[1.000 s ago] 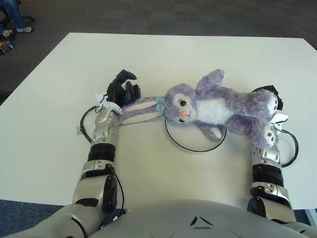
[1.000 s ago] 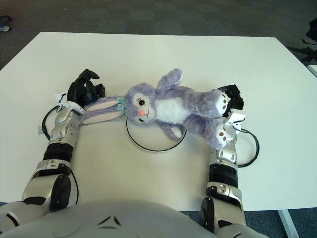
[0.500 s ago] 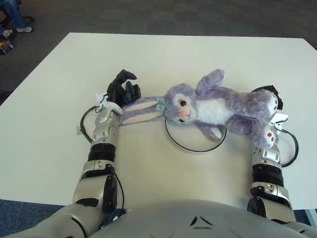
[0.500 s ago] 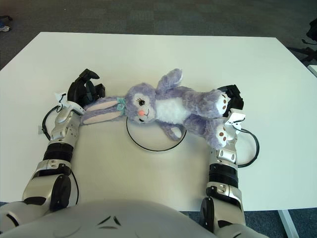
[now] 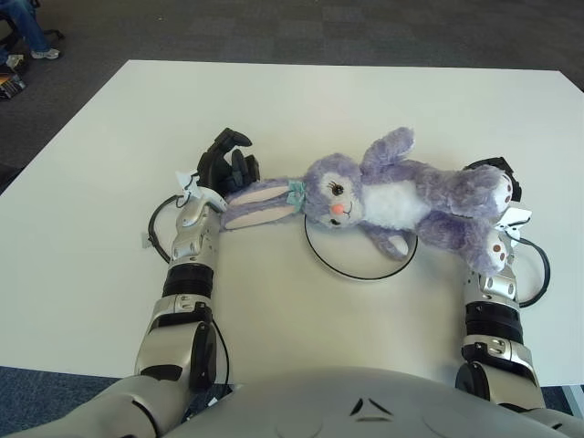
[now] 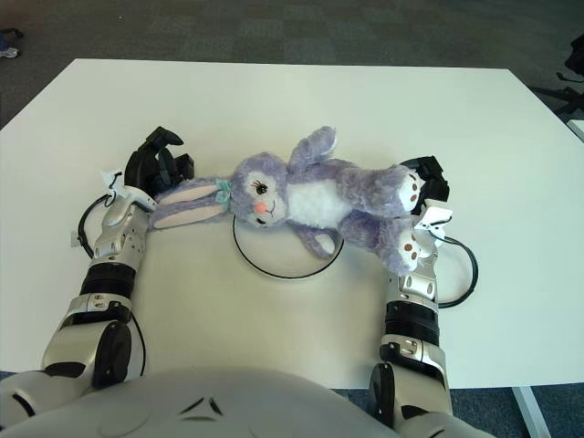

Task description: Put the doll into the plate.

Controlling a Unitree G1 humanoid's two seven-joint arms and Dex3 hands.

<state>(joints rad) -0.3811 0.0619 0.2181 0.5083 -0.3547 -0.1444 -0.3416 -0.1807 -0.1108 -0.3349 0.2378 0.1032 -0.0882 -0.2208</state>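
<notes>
lying between both hands, the doll has ears touching the left hand; grips unclear.

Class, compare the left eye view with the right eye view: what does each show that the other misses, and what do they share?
Only the left eye view shows a person's jeans-clad legs at the top left corner, standing on the floor beyond the table.

Only the right eye view shows a dark object at the right edge on the floor.

Both show the purple doll lying across the black-rimmed plate on the white table, the left hand at its ears and the right hand beside its feet.
</notes>
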